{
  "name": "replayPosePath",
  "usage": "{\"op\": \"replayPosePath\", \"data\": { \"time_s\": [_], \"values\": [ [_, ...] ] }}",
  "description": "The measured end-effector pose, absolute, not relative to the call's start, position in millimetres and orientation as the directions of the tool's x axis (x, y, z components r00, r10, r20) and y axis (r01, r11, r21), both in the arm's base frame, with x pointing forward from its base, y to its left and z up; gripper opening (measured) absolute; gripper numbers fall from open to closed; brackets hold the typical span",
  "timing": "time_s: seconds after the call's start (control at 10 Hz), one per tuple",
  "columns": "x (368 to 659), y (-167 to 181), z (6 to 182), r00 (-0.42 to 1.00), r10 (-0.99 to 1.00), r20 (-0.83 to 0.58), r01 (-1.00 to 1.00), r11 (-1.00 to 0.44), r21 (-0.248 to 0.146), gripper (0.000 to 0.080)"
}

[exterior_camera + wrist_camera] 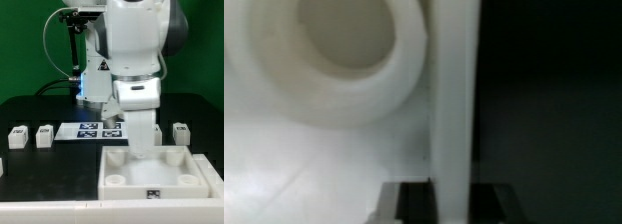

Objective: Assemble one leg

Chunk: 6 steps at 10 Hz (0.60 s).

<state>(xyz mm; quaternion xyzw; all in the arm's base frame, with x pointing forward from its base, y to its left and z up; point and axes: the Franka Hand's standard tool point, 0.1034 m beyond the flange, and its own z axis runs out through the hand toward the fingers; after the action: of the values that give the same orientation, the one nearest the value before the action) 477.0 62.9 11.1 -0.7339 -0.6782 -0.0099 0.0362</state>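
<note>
Wrist view: two dark fingertips (pixel 406 205) of the claw (pixel 455 208) sit either side of a narrow bright white strip that runs the full height of the picture. On one side of the strip lies the smooth face of the wide white square plastic piece (pixel 295 150), with a large round corner socket (pixel 340 45). On the other side is only the black worktop (pixel 553 100). Reading: the strip is that piece's edge, not a post. The claw is judged clenched on the edge, with the pads meeting it on both sides, but blur forbids more certainty.

Exterior view: the white robot arm (pixel 135 50) reaches straight down to the far edge of the square piece. The leg (pixel 180 131), a small white plastic post with a black-and-white tag, stands loose on the worktop. It is just beyond the piece's far corner on the exterior view's right, apart from the claw. Two look-alikes stand side by side well off on the exterior view's left, an outer post (pixel 17 137) and an inner post (pixel 44 134). The flat white marker board (pixel 100 128) lies behind the arm, between them and the leg.

Step in hand (judgement): positioning the square piece. No post has been fetched and no socket in view is filled. The next move calls for seating the piece square, letting go of the edge and lifting clear. The claw must then travel to the leg and take it upright, so that its end can enter a socket.
</note>
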Motion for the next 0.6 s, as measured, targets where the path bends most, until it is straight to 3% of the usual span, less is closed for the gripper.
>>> {"op": "replayPosePath", "data": {
  "time_s": [0.6],
  "values": [
    [496,82,7.3,0.048,0.997,0.066,0.999,-0.047,-0.015,0.0064]
  ]
}}
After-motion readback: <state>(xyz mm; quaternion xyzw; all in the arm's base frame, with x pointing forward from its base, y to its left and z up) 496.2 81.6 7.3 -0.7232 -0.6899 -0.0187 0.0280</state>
